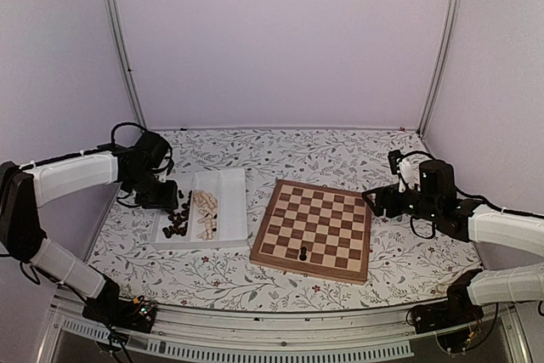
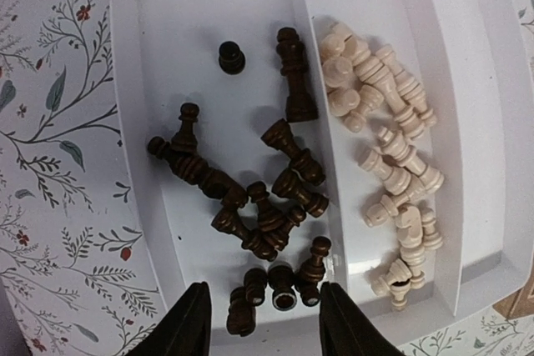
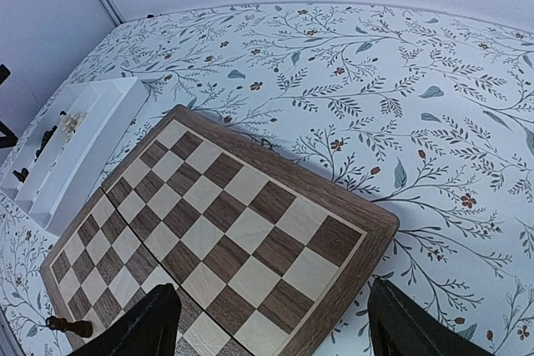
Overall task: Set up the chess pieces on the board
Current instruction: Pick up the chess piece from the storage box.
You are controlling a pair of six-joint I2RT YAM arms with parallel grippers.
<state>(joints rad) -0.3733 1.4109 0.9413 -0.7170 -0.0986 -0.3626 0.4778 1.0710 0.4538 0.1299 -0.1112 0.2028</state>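
So, I am at the picking step. My left gripper (image 2: 265, 298) hangs half-open and empty over the near end of the white tray (image 2: 133, 81), straddling a cluster of dark chess pieces (image 2: 250, 198) in its left compartment. The pale pieces (image 2: 392, 147) lie in the middle one. One dark piece (image 1: 303, 252) sits by the board's (image 1: 314, 223) near edge. My right gripper (image 3: 269, 293) hangs wide and empty at the board's right edge. Next, I judge, I must drop and pinch one piece alone without dragging its neighbours.
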